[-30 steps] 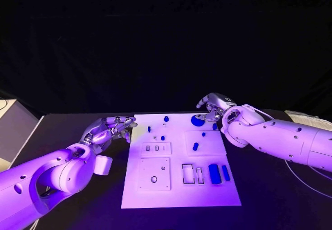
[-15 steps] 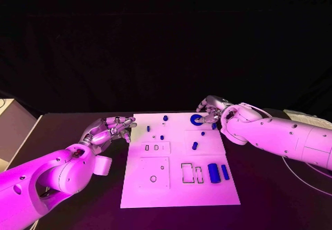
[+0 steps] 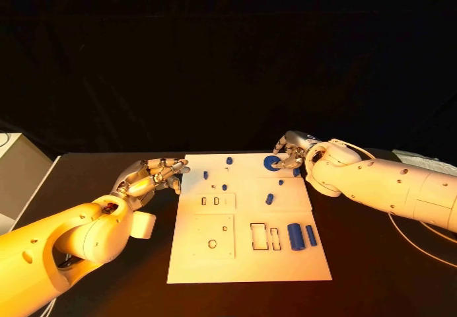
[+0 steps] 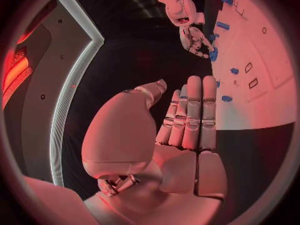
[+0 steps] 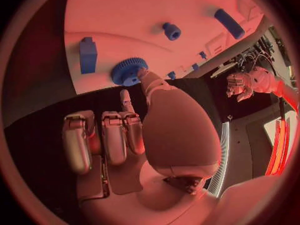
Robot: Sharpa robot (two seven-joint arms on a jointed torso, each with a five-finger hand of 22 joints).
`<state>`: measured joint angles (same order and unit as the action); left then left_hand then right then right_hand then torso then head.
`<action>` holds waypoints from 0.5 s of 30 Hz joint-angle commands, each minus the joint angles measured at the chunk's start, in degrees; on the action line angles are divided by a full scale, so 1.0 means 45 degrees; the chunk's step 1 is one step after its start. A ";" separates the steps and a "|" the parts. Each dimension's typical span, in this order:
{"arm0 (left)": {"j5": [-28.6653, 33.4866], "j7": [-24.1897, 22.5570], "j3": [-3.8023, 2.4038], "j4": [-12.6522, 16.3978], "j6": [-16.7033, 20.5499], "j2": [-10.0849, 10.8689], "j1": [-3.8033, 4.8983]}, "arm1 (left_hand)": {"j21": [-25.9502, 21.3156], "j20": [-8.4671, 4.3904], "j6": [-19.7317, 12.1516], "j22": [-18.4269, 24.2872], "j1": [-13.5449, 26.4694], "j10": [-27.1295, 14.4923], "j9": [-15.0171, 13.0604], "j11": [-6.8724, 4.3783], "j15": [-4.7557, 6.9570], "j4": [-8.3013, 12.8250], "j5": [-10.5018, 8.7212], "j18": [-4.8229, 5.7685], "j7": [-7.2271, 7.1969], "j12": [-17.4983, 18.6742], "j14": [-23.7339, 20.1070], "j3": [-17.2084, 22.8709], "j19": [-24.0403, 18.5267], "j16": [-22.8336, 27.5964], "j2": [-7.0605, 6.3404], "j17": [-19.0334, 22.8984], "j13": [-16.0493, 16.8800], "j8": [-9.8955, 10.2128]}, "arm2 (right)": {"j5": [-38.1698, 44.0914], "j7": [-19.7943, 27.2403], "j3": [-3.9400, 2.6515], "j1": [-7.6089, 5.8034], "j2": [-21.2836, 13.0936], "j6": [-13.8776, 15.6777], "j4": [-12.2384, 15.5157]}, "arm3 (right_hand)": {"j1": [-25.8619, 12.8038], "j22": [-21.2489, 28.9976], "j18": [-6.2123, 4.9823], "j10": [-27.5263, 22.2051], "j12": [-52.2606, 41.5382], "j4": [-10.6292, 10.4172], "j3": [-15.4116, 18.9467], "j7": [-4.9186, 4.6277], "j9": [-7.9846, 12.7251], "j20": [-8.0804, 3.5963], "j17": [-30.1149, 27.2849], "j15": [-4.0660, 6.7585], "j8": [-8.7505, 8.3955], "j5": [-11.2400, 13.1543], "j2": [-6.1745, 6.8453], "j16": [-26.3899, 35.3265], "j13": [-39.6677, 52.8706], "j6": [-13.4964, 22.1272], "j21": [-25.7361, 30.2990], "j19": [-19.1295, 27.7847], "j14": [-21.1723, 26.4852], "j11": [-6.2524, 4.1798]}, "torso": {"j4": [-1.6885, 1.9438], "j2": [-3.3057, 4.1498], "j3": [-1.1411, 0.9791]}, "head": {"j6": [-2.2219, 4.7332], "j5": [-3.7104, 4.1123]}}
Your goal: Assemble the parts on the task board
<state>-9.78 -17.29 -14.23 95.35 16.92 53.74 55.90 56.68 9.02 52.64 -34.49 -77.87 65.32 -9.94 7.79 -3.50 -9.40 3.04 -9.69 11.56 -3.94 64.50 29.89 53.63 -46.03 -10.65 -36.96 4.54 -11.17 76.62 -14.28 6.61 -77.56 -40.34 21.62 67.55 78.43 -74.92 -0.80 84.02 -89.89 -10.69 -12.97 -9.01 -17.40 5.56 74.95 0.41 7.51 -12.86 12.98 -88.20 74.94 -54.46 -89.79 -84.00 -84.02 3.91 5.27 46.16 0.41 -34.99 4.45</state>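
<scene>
- Slowly, the right hand [image 3: 290,153] has come down over the last second onto the blue gear [image 3: 271,163] at the far right corner of the white task board [image 3: 249,264]; before, it hovered a little higher and farther from the gear.
- In the right wrist view the thumb tip touches the gear's [image 5: 129,71] toothed rim while the other fingers [image 5: 115,135] lie curled below it, apart from the gear; I cannot tell whether the gear is truly pinched, so a grasp seems only to be starting.
- The left hand [image 3: 154,177] has barely moved: it hangs just off the board's left edge with fingers loosely curled, holding nothing.
- Elsewhere on the board: a small blue peg [image 3: 228,160] near the far edge, a short blue pin [image 3: 269,197] toward the middle, and two blue bars [image 3: 295,236] lying by the right edge beside empty rectangular slots [image 3: 258,237].
- A blue block [image 5: 88,54] lies close beside the gear and could crowd the fingers as they close.
</scene>
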 commanded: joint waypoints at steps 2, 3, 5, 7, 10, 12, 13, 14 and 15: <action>-0.0035 -0.0105 -0.0009 0.0017 -0.0250 -0.0033 -0.0005 | 0.0080 -0.0007 -0.0057 -0.0011 0.0073 -0.0041 -0.0018 0.0005 0.0011 -0.0003 0.0008 -0.0181 0.0062 0.0051 -0.0078 0.0061 -0.0095 -0.0081 0.0079 -0.0004 -0.0006 0.0060 | 0.0340 -0.0172 -0.0002 0.0004 0.0073 -0.0492 -0.0023 | 0.0127 -0.3350 0.0177 0.1330 -0.0025 -0.0072 0.0040 -0.0004 -0.0011 0.0100 0.2037 -0.0103 0.0030 -0.0098 -0.0035 -0.0077 0.3347 -0.0090 -0.0046 -0.1333 -0.1071 0.0081 | -0.0006 -0.0007 -0.0007 | -0.0026 -0.0019; -0.0035 -0.0104 -0.0009 0.0017 -0.0250 -0.0034 -0.0005 | 0.0080 -0.0007 -0.0057 -0.0011 0.0073 -0.0041 -0.0018 0.0005 0.0011 -0.0003 0.0008 -0.0181 0.0062 0.0051 -0.0078 0.0061 -0.0095 -0.0081 0.0079 -0.0004 -0.0006 0.0060 | 0.0341 -0.0176 -0.0001 0.0007 0.0088 -0.0529 -0.0032 | 0.0139 -0.3350 0.0177 0.1330 -0.0025 -0.0088 0.0043 0.0001 -0.0015 0.0101 0.2034 -0.0102 0.0042 -0.0113 -0.0041 -0.0077 0.3347 -0.0113 -0.0046 -0.1333 -0.1070 0.0078 | -0.0007 -0.0006 -0.0011 | -0.0028 -0.0026; -0.0035 -0.0102 -0.0009 0.0017 -0.0251 -0.0034 -0.0005 | 0.0080 -0.0007 -0.0057 -0.0011 0.0073 -0.0041 -0.0018 0.0005 0.0011 -0.0003 0.0008 -0.0181 0.0062 0.0051 -0.0078 0.0061 -0.0095 -0.0081 0.0079 -0.0004 -0.0006 0.0060 | 0.0342 -0.0194 0.0001 0.0015 0.0121 -0.0610 -0.0067 | 0.0139 -0.3350 0.0177 0.1330 -0.0025 -0.0088 0.0043 0.0001 -0.0015 0.0101 0.2034 -0.0102 0.0042 -0.0113 -0.0041 -0.0077 0.3347 -0.0113 -0.0046 -0.1333 -0.1070 0.0078 | -0.0006 -0.0003 -0.0016 | -0.0036 -0.0039; -0.0035 -0.0099 -0.0009 0.0018 -0.0251 -0.0032 -0.0005 | 0.0080 -0.0007 -0.0057 -0.0011 0.0073 -0.0041 -0.0018 0.0005 0.0011 -0.0003 0.0008 -0.0181 0.0062 0.0051 -0.0078 0.0061 -0.0095 -0.0081 0.0079 -0.0004 -0.0006 0.0060 | 0.0347 -0.0236 0.0004 0.0024 0.0161 -0.0711 -0.0138 | 0.0153 -0.3350 0.0177 0.1330 -0.0025 -0.0105 0.0042 0.0005 -0.0019 0.0100 0.2039 -0.0100 0.0054 -0.0131 -0.0054 -0.0079 0.3347 -0.0137 -0.0046 -0.1333 -0.1070 0.0074 | 0.0003 -0.0002 -0.0014 | -0.0039 -0.0027; -0.0035 -0.0098 -0.0009 0.0019 -0.0251 -0.0031 -0.0006 | 0.0106 -0.0003 -0.0060 -0.0027 0.0076 -0.0048 -0.0020 0.0007 0.0010 0.0011 0.0008 -0.0182 0.0065 0.0047 -0.0087 0.0077 -0.0116 -0.0090 0.0084 -0.0001 -0.0007 0.0061 | 0.0357 -0.0280 0.0007 0.0030 0.0196 -0.0800 -0.0220 | 0.0158 -0.3350 0.0177 0.1330 -0.0025 -0.0117 0.0040 0.0006 -0.0020 0.0100 0.2035 -0.0099 0.0060 -0.0142 -0.0063 -0.0078 0.3347 -0.0149 -0.0046 -0.1333 -0.1069 0.0072 | -0.0004 -0.0008 -0.0006 | -0.0049 -0.0036; -0.0035 -0.0097 -0.0009 0.0020 -0.0251 -0.0029 -0.0006 | 0.0106 -0.0003 -0.0060 -0.0027 0.0076 -0.0048 -0.0020 0.0007 0.0010 0.0011 0.0008 -0.0182 0.0065 0.0047 -0.0087 0.0077 -0.0116 -0.0090 0.0084 -0.0001 -0.0007 0.0061 | 0.0361 -0.0304 0.0009 0.0035 0.0221 -0.0875 -0.0274 | 0.0158 -0.3350 0.0177 0.1330 -0.0025 -0.0117 0.0040 0.0006 -0.0020 0.0100 0.2035 -0.0099 0.0060 -0.0142 -0.0063 -0.0078 0.3347 -0.0149 -0.0046 -0.1333 -0.1069 0.0072 | -0.0013 -0.0004 -0.0008 | -0.0055 -0.0055; -0.0035 -0.0096 -0.0009 0.0020 -0.0251 -0.0028 -0.0006 | 0.0106 -0.0003 -0.0060 -0.0027 0.0076 -0.0048 -0.0020 0.0007 0.0010 0.0011 0.0008 -0.0182 0.0065 0.0047 -0.0087 0.0077 -0.0116 -0.0090 0.0084 -0.0001 -0.0007 0.0061 | 0.0362 -0.0308 0.0009 0.0037 0.0230 -0.0904 -0.0291 | 0.0161 -0.3350 0.0177 0.1330 -0.0025 -0.0137 0.0040 0.0010 -0.0022 0.0100 0.2045 -0.0098 0.0068 -0.0161 -0.0073 -0.0081 0.3347 -0.0165 -0.0046 -0.1333 -0.1070 0.0071 | -0.0010 0.0000 -0.0006 | -0.0057 -0.0057; -0.0035 -0.0096 -0.0009 0.0020 -0.0251 -0.0028 -0.0006 | 0.0106 -0.0003 -0.0060 -0.0027 0.0076 -0.0048 -0.0020 0.0007 0.0010 0.0011 0.0008 -0.0182 0.0065 0.0047 -0.0087 0.0077 -0.0116 -0.0090 0.0084 -0.0001 -0.0007 0.0061 | 0.0364 -0.0311 0.0010 0.0039 0.0244 -0.0936 -0.0308 | 0.0161 -0.3350 0.0177 0.1330 -0.0025 -0.0137 0.0040 0.0010 -0.0022 0.0100 0.2045 -0.0098 0.0068 -0.0161 -0.0073 -0.0081 0.3347 -0.0165 -0.0046 -0.1333 -0.1070 0.0071 | -0.0012 0.0003 -0.0012 | -0.0059 -0.0057; -0.0035 -0.0096 -0.0009 0.0020 -0.0251 -0.0029 -0.0006 | 0.0106 -0.0003 -0.0060 -0.0027 0.0076 -0.0048 -0.0020 0.0007 0.0010 0.0011 0.0008 -0.0182 0.0065 0.0047 -0.0087 0.0077 -0.0116 -0.0090 0.0084 -0.0001 -0.0007 0.0061 | 0.0365 -0.0311 0.0011 0.0042 0.0258 -0.0967 -0.0321 | 0.0166 -0.3350 0.0177 0.1330 -0.0025 -0.0157 0.0037 0.0013 -0.0025 0.0099 0.2052 -0.0096 0.0077 -0.0185 -0.0087 -0.0083 0.3347 -0.0182 -0.0046 -0.1333 -0.1071 0.0067 | -0.0013 0.0004 -0.0014 | -0.0063 -0.0057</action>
<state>-9.78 -17.28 -14.23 95.34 16.86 53.71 55.89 57.04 9.02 52.64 -34.56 -77.87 65.32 -9.94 7.79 -3.50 -9.40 3.04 -9.69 11.56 -3.94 64.50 29.89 53.64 -46.26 -10.65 -36.96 4.54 -11.17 77.35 -15.14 6.55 -77.55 -39.30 19.55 66.24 78.65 -74.91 -0.81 84.01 -89.88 -11.16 -12.81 -9.00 -17.46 5.56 74.94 0.41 7.51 -13.45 12.76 -88.20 74.93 -54.88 -89.79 -84.00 -84.02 3.90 5.23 46.13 0.36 -35.24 4.22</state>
